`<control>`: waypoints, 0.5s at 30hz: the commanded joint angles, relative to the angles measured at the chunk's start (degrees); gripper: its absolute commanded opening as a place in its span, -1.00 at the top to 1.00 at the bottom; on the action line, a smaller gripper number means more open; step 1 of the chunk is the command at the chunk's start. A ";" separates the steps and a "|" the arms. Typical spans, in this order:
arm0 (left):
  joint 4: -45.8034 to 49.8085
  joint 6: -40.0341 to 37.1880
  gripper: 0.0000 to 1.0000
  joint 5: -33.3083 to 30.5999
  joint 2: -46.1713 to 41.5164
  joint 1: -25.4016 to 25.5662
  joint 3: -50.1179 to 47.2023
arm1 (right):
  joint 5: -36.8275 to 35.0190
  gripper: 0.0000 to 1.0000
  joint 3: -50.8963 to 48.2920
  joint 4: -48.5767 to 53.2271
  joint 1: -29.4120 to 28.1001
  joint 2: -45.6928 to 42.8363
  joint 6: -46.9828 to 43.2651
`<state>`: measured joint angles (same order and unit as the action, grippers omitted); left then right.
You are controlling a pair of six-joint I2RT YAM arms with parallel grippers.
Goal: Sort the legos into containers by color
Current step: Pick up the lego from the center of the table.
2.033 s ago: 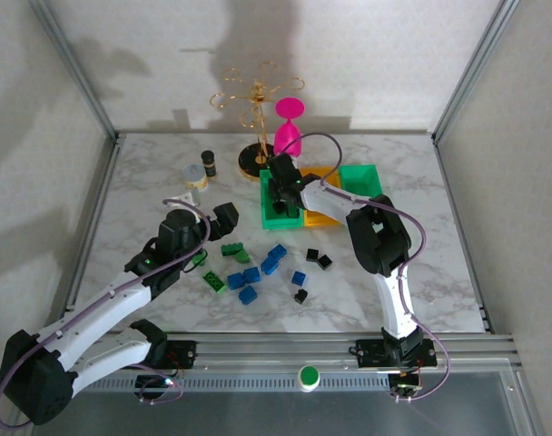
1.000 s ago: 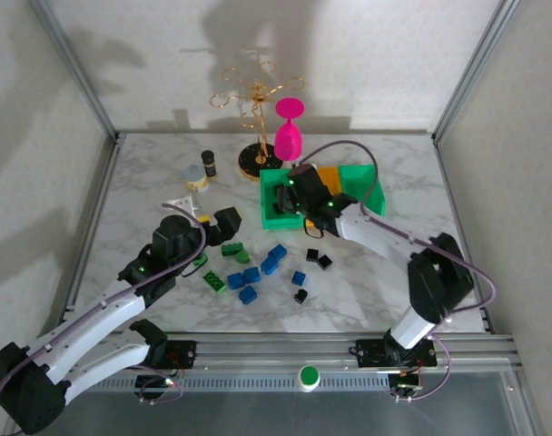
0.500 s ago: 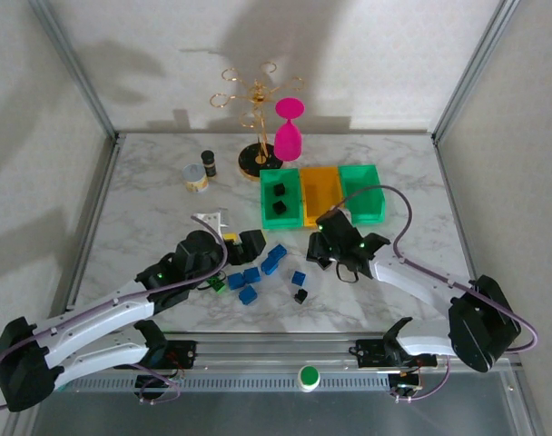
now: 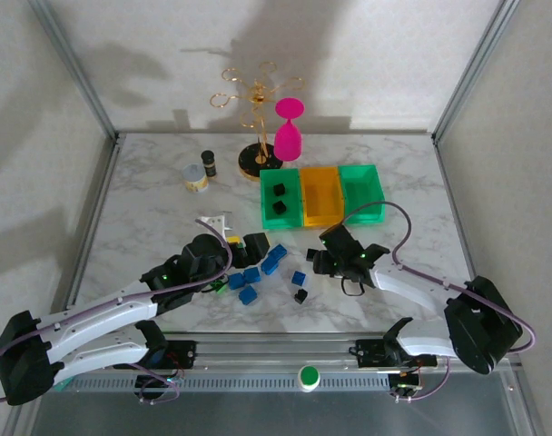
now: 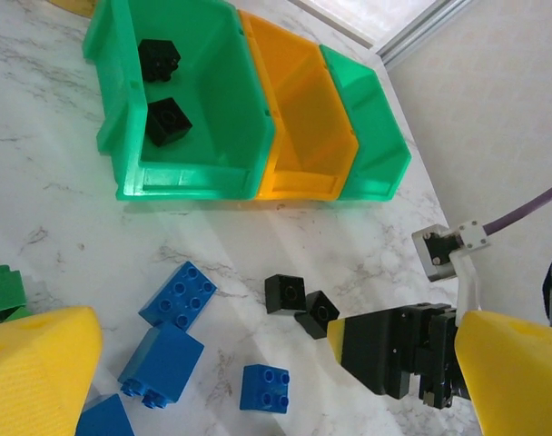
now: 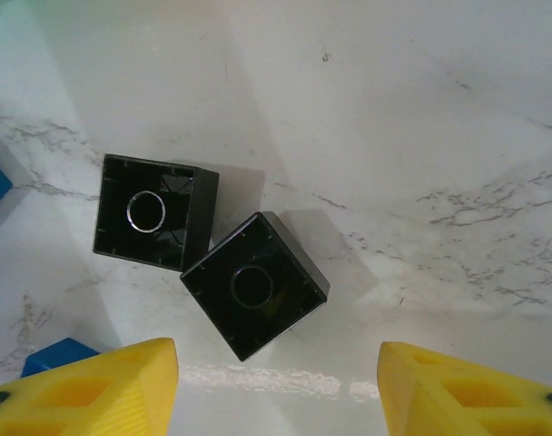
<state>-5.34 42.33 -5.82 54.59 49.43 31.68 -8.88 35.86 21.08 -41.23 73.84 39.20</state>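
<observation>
Surface: the marble table [image 4: 140, 209] carries all items.

Bins: the containers [image 4: 319, 195] stand joined in a row at far centre, in the order green, orange, green. The left green bin [image 5: 212, 100] holds two black legos [image 5: 168, 121].

Arms: the left gripper [image 4: 247, 247] hangs high over the loose blue bricks [image 4: 251, 274], its jaws spread wide and gripping nothing. A green brick [image 5: 4, 289] lies just beside the blue ones. The right gripper [image 6: 276, 381] also has its jaws parted and grips nothing. It hangs above two black bricks [image 6: 255, 284].

Loose pieces: those two lie corner to corner on the table in front of the bins. A third black brick [image 4: 300, 295] lies apart, nearer the arm bases.
</observation>
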 commanded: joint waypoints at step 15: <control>-0.39 0.03 -0.99 -2.77 1.78 0.49 -0.26 | -3.30 -0.13 5.16 -3.07 4.72 10.62 -5.37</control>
<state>-5.34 42.48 -7.33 55.83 49.43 31.68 -11.09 39.29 18.92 -36.99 83.13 35.88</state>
